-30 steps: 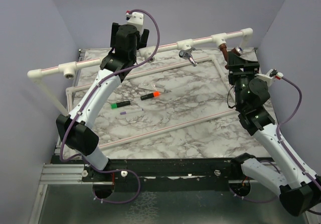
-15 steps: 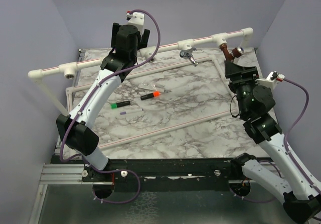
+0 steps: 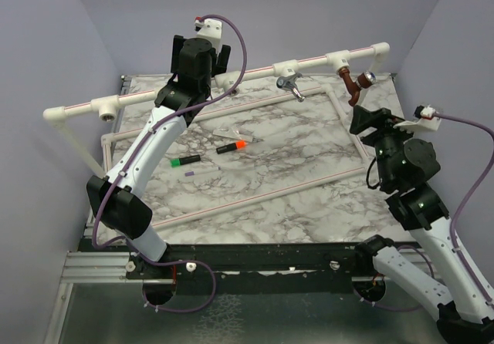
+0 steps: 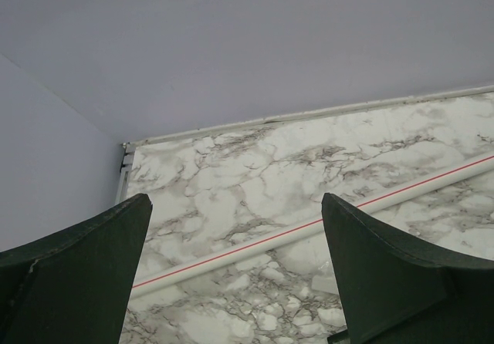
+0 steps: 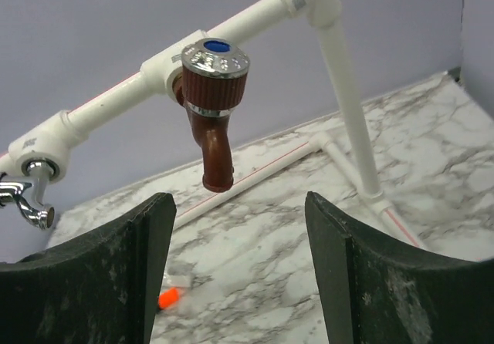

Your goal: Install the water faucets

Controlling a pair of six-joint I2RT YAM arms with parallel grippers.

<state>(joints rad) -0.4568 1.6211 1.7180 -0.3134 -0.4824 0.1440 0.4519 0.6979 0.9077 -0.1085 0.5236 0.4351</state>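
The copper-coloured faucet [image 3: 354, 86] hangs from a white tee on the raised white pipe [image 3: 231, 74], spout down; it also shows in the right wrist view [image 5: 212, 109]. The chrome faucet [image 3: 290, 86] hangs from the tee to its left and shows at the left edge of the right wrist view [image 5: 27, 205]. My right gripper [image 3: 364, 116] is open and empty, a little in front of and below the copper faucet [image 5: 239, 228]. My left gripper [image 3: 202, 28] is open and empty by the pipe at the back; its wrist view [image 4: 235, 228] shows mostly purple wall, table and a floor pipe.
A rectangle of white floor pipes [image 3: 255, 197] lies on the marble table [image 3: 293, 151]. An orange-capped marker [image 3: 232, 146], a green-capped marker [image 3: 185, 160] and a small pale pen lie mid-table. Purple walls close in the back and sides. An open tee [image 3: 104, 111] sits on the pipe's left.
My right gripper has let go of the copper faucet and drawn back toward the near right, leaving the faucet hanging on its tee. The left arm has not moved.
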